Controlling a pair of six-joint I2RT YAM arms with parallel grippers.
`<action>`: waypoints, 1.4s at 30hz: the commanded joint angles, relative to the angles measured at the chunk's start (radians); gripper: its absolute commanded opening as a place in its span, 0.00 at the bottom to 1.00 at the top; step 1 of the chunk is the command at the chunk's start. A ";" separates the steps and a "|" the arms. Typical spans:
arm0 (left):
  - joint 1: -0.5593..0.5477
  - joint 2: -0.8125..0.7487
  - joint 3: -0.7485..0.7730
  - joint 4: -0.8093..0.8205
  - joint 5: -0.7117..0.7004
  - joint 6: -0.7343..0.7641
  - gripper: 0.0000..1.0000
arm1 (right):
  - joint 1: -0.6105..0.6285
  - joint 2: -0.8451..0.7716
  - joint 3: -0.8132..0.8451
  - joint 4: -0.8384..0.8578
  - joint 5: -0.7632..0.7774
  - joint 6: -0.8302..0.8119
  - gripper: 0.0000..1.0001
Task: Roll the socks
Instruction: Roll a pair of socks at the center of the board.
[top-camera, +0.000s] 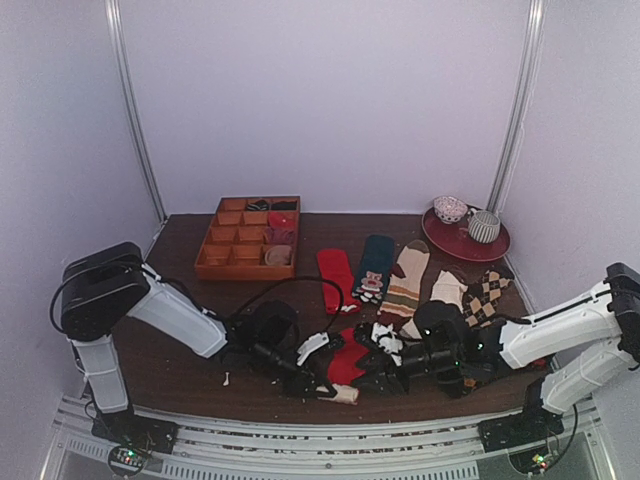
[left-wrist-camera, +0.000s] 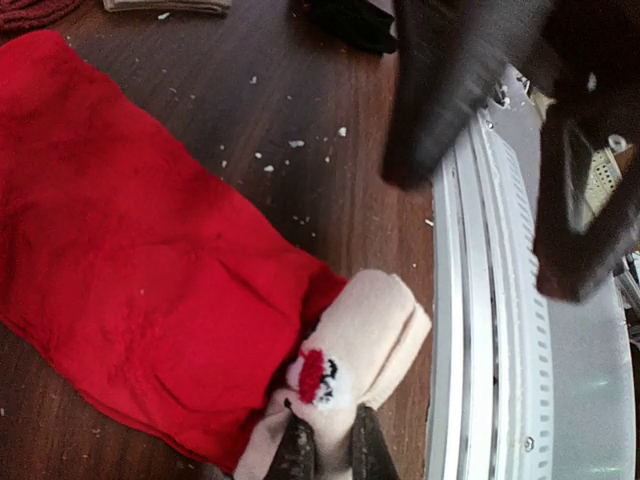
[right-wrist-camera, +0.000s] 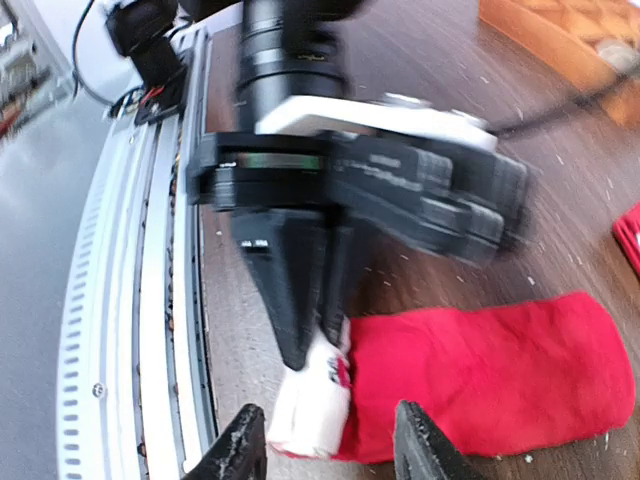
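Red-and-cream sock (left-wrist-camera: 130, 270). Lies flat close by the near edge of the table, about midway along it. Points its cream patterned end at that edge and its red toe toward the far edge, so runs roughly near to far on a slight slant.

At the cream end: left gripper (left-wrist-camera: 332, 455), jaws nearly together and apparently pinching a fold of the cream fabric. Just beside it, right gripper (right-wrist-camera: 325, 450), spread wide, straddling the same cream end from the other side and gripping nothing. Puts both arms at the same end, the left one already in contact. Probably calls for a roll started here and carried away from the near edge, along the sock's length toward the toe.

Farther back, spread across the middle of the table toward the right edge: plain red sock (top-camera: 337, 275), dark teal sock (top-camera: 376, 262), beige striped sock (top-camera: 407, 282), argyle sock (top-camera: 487, 295), all unrolled.

Near the far-left corner: wooden compartment tray (top-camera: 245, 272), holding small dark, red and pale bundles in several cells; too small to identify.

Near the far-right corner: red plate (top-camera: 497, 246), carrying a patterned bowl (top-camera: 450, 208) and a ribbed cup (top-camera: 484, 227).
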 joint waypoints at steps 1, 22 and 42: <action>-0.002 0.102 -0.056 -0.374 -0.018 -0.032 0.00 | 0.107 -0.003 0.006 0.064 0.202 -0.201 0.46; 0.007 0.124 -0.045 -0.371 -0.026 -0.019 0.00 | 0.273 0.207 0.085 -0.062 0.471 -0.122 0.38; 0.012 -0.136 -0.034 -0.176 -0.219 0.021 0.51 | 0.269 0.312 0.044 -0.057 0.355 0.128 0.08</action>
